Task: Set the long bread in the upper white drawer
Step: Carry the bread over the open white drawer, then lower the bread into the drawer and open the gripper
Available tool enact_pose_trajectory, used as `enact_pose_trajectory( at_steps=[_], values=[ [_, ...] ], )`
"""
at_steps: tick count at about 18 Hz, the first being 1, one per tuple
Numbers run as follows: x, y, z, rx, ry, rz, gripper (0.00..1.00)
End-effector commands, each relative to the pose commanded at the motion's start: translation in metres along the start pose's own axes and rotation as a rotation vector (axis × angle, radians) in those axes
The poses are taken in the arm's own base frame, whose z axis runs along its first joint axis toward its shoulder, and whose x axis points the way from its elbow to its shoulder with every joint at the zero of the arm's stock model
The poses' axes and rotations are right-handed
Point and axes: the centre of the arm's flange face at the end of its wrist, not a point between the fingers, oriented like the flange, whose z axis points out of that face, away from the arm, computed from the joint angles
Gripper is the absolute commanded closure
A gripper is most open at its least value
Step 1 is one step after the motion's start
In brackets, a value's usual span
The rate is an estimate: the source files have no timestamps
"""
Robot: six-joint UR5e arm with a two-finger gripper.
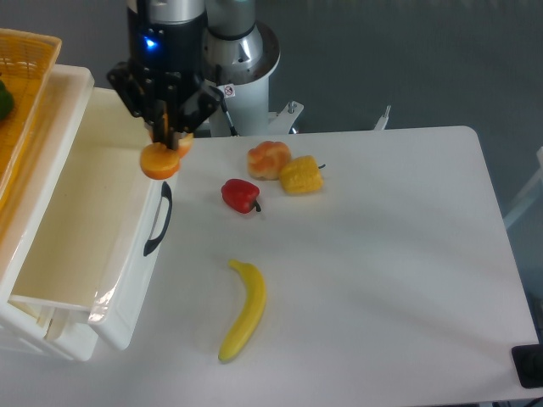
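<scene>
End effector (pixel 164 136) clamped on long bread (pixel 160 161), above upper white drawer (pixel 85 229) front edge.

The gripper (pixel 167 129) hangs over the front wall of the upper white drawer (pixel 85 246), its fingers clamped on the long bread (pixel 160 161) — seen end-on as a round orange disc, pointing down above the drawer's front edge. The drawer stands pulled open, its curved black handle (pixel 157 219) facing the white table (pixel 407 271). On the table lie a red pepper (pixel 240 195), a round orange-white bun (pixel 268 159) just beside a yellow pepper (pixel 301 175), and — nearer the camera — a banana (pixel 243 310). A yellow woven basket (pixel 19 110) sits at the far left.
</scene>
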Motion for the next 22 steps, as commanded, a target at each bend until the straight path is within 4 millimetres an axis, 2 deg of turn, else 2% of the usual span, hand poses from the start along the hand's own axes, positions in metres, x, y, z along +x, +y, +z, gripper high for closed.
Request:
enact_pose_trajectory(
  at_steps=[3, 8, 9, 13, 15, 17, 19, 20, 22],
  values=[
    [0.002, -0.008, 0.017, -0.013, 0.006, 0.018, 1.00],
    [0.016, -0.024, 0.044, 0.006, 0.004, 0.074, 1.00],
    [0.021, -0.027, 0.051, 0.006, 0.008, 0.086, 0.96],
    [0.040, -0.026, 0.075, -0.012, 0.015, 0.123, 0.75],
    [0.043, -0.025, 0.081, 0.007, -0.001, 0.138, 0.63],
    [0.043, -0.026, 0.081, 0.020, -0.008, 0.141, 0.40],
    [0.043, -0.026, 0.085, 0.014, -0.010, 0.141, 0.09],
    [0.042, -0.025, 0.086, 0.008, -0.019, 0.141, 0.00],
    [0.047, -0.025, 0.087, 0.000, -0.027, 0.150, 0.00]
  ],
)
